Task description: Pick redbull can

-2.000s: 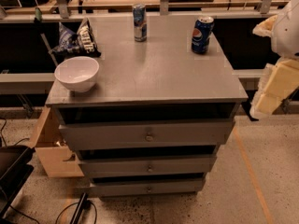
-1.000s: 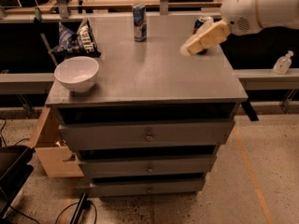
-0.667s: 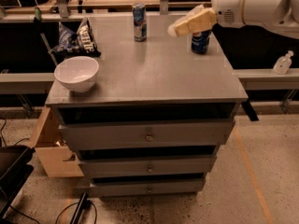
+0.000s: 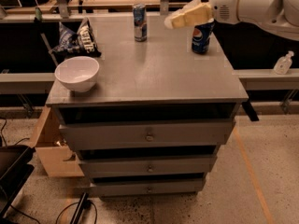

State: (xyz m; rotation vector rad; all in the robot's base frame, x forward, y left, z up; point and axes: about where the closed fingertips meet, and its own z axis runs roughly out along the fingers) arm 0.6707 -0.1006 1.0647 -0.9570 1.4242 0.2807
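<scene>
The redbull can [image 4: 139,22] is slim, blue and silver, and stands upright at the back middle of the grey cabinet top [image 4: 154,73]. A wider dark blue Pepsi can [image 4: 202,37] stands at the back right. My gripper [image 4: 174,21], cream-coloured, reaches in from the upper right on a white arm [image 4: 252,6]. It hangs above the top, a little right of the redbull can and in front of the Pepsi can's upper part. It touches neither can.
A white bowl [image 4: 77,73] sits at the front left of the top. A dark chip bag [image 4: 77,37] lies behind it. Drawers [image 4: 148,135] are below. A cardboard box [image 4: 51,146] stands left on the floor. A small bottle [image 4: 283,63] sits on a ledge at right.
The arm has swung in from the right and moved left across the back of the top, from beside the cabinet to just right of the redbull can.
</scene>
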